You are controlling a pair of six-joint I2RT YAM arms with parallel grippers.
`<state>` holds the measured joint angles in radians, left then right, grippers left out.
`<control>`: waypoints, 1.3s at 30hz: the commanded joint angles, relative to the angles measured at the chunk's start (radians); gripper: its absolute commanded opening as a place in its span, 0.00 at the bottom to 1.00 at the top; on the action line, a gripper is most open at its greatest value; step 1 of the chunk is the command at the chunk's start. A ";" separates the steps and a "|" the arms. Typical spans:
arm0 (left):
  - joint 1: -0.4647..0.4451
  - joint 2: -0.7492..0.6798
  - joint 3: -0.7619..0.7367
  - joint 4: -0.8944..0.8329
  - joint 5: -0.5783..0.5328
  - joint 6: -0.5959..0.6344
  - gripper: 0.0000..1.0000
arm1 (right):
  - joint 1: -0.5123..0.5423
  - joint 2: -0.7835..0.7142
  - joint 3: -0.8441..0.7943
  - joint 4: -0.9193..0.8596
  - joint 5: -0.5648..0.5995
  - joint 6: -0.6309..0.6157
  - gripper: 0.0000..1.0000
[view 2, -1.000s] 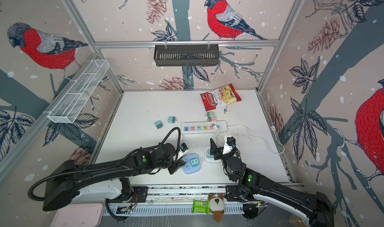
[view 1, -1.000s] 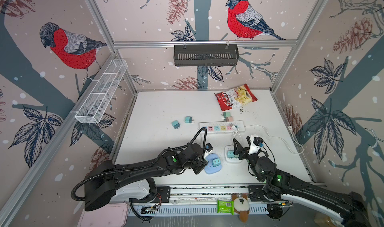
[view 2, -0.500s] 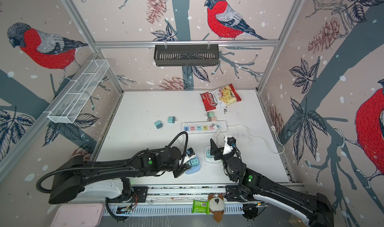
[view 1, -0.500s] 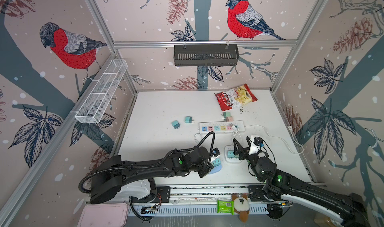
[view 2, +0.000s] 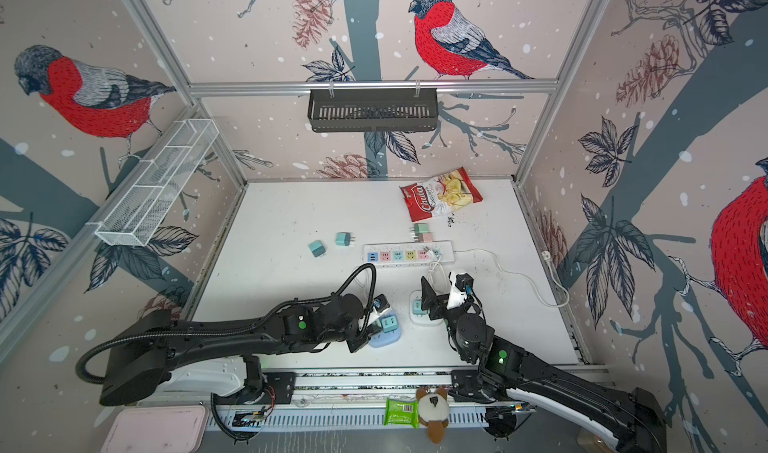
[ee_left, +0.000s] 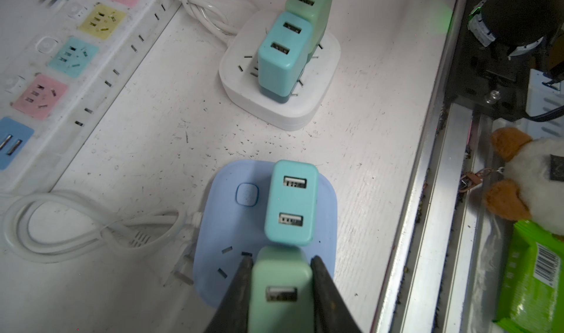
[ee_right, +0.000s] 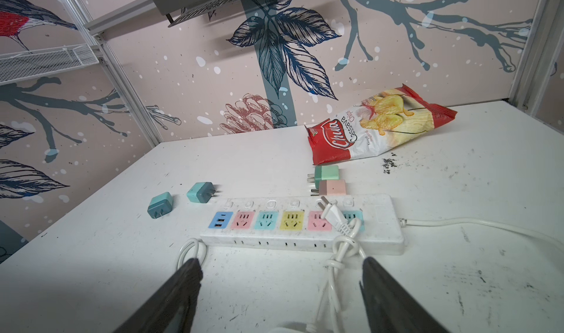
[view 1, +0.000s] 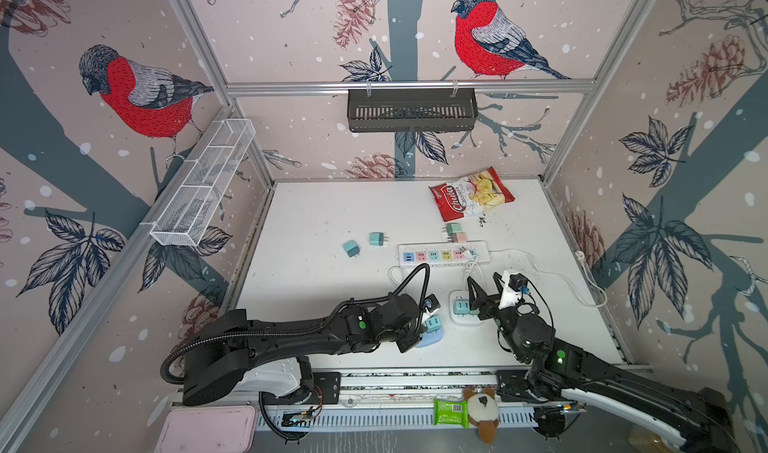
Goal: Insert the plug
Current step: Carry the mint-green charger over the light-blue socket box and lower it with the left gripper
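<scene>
Since a second ago the left arm (view 1: 291,338) has reached further right, bringing the left gripper (ee_left: 281,259) over the blue socket block (ee_left: 235,224) on the desk (ee_left: 152,139). It pinches a green plug (ee_left: 280,288), just beside the teal charger (ee_left: 290,203) already seated there. Free slots (ee_left: 227,249) show beside one fingertip (ee_left: 244,273), so the plug probably needs a slight sideways shift before pressing down. The right gripper (ee_right: 280,264) hovers wide, empty.

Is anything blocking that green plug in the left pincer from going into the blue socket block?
Nothing visible lies between the green plug and the blue socket block. A teal charger already plugged in stands right beside it, so the fit looks tight.
</scene>
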<state>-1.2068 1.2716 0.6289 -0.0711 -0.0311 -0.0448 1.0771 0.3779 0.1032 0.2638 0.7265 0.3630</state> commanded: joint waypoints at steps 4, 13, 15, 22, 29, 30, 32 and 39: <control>-0.001 0.008 0.001 -0.005 -0.036 0.017 0.00 | -0.002 -0.029 -0.003 -0.008 -0.011 0.005 0.83; -0.001 0.067 0.040 -0.055 -0.016 0.012 0.00 | -0.003 -0.055 -0.015 -0.001 -0.019 -0.004 0.84; -0.001 0.075 0.044 -0.062 -0.010 0.011 0.00 | -0.003 -0.056 -0.015 -0.001 -0.021 -0.005 0.84; -0.002 0.074 0.058 -0.099 -0.013 -0.006 0.00 | -0.007 -0.057 -0.017 -0.001 -0.021 -0.004 0.84; -0.001 0.105 0.071 -0.108 0.001 -0.004 0.00 | -0.007 -0.059 -0.017 -0.001 -0.022 -0.003 0.84; -0.001 0.120 0.078 -0.110 -0.008 -0.007 0.00 | -0.009 -0.060 -0.017 0.000 -0.022 -0.003 0.84; -0.002 0.147 0.089 -0.110 -0.011 -0.007 0.00 | -0.008 -0.059 -0.018 -0.001 -0.022 -0.003 0.84; -0.013 0.141 0.084 -0.103 -0.009 -0.007 0.00 | -0.010 -0.064 -0.019 -0.004 -0.024 -0.002 0.84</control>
<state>-1.2171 1.4227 0.7254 -0.0975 -0.0517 -0.0551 1.0679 0.3157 0.0856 0.2607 0.7052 0.3626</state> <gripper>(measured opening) 0.290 0.836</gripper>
